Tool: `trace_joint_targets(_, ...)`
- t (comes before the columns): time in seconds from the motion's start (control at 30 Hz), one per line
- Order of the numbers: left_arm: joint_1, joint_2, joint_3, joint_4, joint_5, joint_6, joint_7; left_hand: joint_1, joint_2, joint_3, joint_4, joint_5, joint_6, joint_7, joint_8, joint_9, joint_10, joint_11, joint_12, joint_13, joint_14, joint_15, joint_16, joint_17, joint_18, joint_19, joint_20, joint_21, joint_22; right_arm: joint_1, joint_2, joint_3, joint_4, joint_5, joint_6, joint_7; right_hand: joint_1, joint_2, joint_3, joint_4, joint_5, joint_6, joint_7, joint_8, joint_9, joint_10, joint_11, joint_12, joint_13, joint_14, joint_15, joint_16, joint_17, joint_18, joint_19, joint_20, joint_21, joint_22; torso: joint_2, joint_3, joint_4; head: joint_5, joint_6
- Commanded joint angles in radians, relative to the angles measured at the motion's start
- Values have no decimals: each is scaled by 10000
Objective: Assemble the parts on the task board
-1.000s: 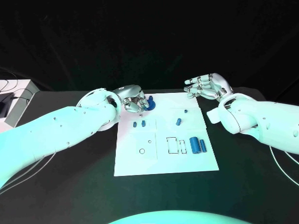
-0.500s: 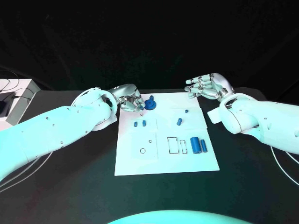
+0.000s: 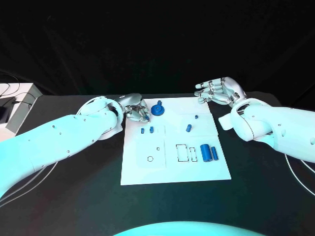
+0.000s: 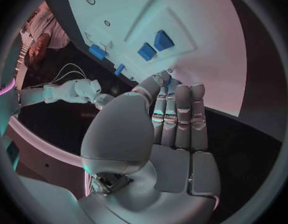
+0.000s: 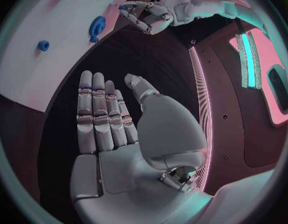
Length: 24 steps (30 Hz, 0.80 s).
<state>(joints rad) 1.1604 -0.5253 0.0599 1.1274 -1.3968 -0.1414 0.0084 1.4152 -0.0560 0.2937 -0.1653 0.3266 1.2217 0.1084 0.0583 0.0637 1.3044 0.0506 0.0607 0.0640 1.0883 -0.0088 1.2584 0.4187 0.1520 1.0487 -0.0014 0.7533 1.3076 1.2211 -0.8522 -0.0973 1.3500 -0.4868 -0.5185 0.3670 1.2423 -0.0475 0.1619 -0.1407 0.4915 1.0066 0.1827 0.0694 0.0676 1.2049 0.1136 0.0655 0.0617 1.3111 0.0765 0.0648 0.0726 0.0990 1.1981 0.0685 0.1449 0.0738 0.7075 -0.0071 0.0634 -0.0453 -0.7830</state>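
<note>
Fingers [image 4: 181, 119] of the left hand [image 3: 135, 111] are curled and pinch a small blue peg, at the near-left corner of the task board [image 3: 173, 174]. Just beside their tips a round blue part [image 3: 158, 108] stands on the board by itself, untouched. My guess is that the hand waits close so it can place the peg without a long travel.

Moving outward over the white plate, two small blue pieces [image 3: 147, 130] sit side by side left of centre, a short blue peg [image 3: 188, 128] lies tilted near the middle, and a tiny blue piece [image 3: 196, 117] sits a little farther back. Toward the right edge, two long blue bars [image 3: 209, 153] lie parallel beside a pair of outlined rectangular recesses [image 3: 185, 152], both of which look unfilled. A small round hole [image 3: 150, 159] on the left side also looks vacant, so most of the assembly seems undone.

Off the far-right corner, the right hand [image 3: 218, 90] hovers with fingers loosely apart and holds nothing, probably kept clear of the working hand. Under everything lies the black table [image 3: 79, 196].
</note>
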Motion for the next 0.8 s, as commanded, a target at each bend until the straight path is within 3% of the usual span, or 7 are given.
trace_joint_targets(0.03,-18,46,1,-74,-40,232,-15,-20,13,-32,32,67,-31,17,36,17,-52,52,29,6,43,28,-54,9,78,-16,47,30,127,2,9,8,13,-44,78,114,-86,6,37,5,63,-23,21,-31,-1,-18,-17,-28,-16,-38,-50,-19,-8,72,-52,10,34,0,-10,-1,13,-10,-21)
trace_joint_targets(0.43,-41,112,-34,-193,-49,367,-30,-12,8,-33,44,64,-43,16,37,17,-68,57,29,6,29,32,-66,38,77,-27,51,29,130,3,19,8,13,-44,76,115,-86,6,37,5,63,-23,21,-31,-1,-18,-17,-28,-16,-38,-50,-19,-8,72,-52,10,34,0,-12,-18,15,-8,-39)
trace_joint_targets(0.8,-47,179,-43,-227,-55,293,-25,-20,9,-46,62,59,-50,18,36,17,-71,57,30,7,28,34,-69,54,77,-28,54,24,126,3,23,8,10,-44,80,116,-86,6,37,5,63,-23,21,-31,-1,-18,-17,-28,-16,-38,-50,-19,-8,72,-52,10,34,0,-15,-7,19,-19,-32)
